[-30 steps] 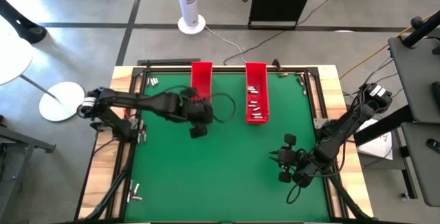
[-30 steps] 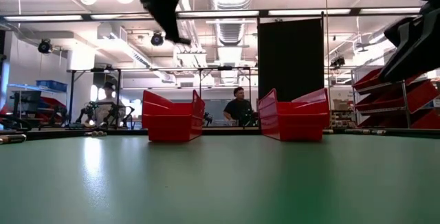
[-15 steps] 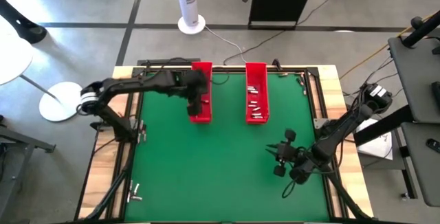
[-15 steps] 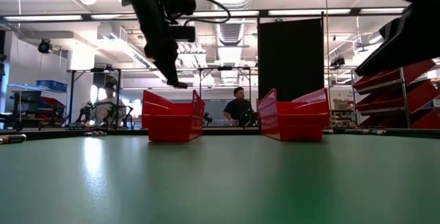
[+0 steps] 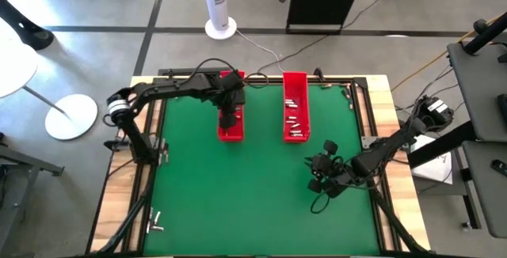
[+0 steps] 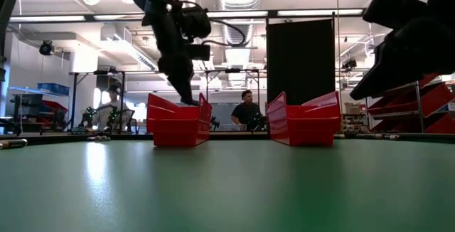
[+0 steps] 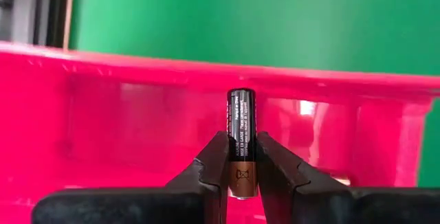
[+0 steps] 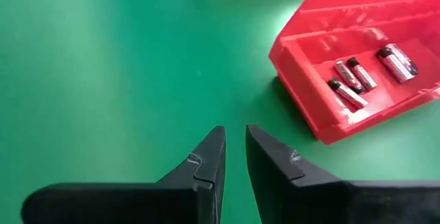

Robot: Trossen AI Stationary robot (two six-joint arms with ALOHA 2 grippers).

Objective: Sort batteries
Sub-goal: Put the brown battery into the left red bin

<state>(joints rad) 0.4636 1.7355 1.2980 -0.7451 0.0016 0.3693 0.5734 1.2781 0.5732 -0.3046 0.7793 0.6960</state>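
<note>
My left gripper (image 5: 228, 122) hangs over the left red tray (image 5: 233, 81) and is shut on one battery (image 7: 241, 135), black with a copper end. In the low view that gripper (image 6: 190, 99) is just above the tray's rim (image 6: 178, 108). The right red tray (image 5: 295, 84) holds several batteries (image 5: 293, 120), which also show in the right wrist view (image 8: 357, 76). My right gripper (image 8: 234, 133) hovers over the green mat near the table's right side (image 5: 315, 177), with a narrow gap between its fingers and nothing in it. My left gripper pinches the battery's copper end (image 7: 241, 177) between its two fingertips (image 7: 214, 157). The fingers come steeply from above, and the battery lies along them, its black end sticking out beyond the tips. The battery is clear of the tray below it.
Loose batteries lie on the mat at the far left corner (image 5: 176, 93), the far right corner (image 5: 348, 93) and the near left edge (image 5: 156, 225). The green mat (image 5: 238, 195) spreads out in front of both trays. A person sits in the room beyond the table (image 6: 247, 111).
My left gripper has swung from over the mat toward the far edge and sunk down over the left tray, carrying the battery with it. My right gripper has drifted a little toward the table's left.
</note>
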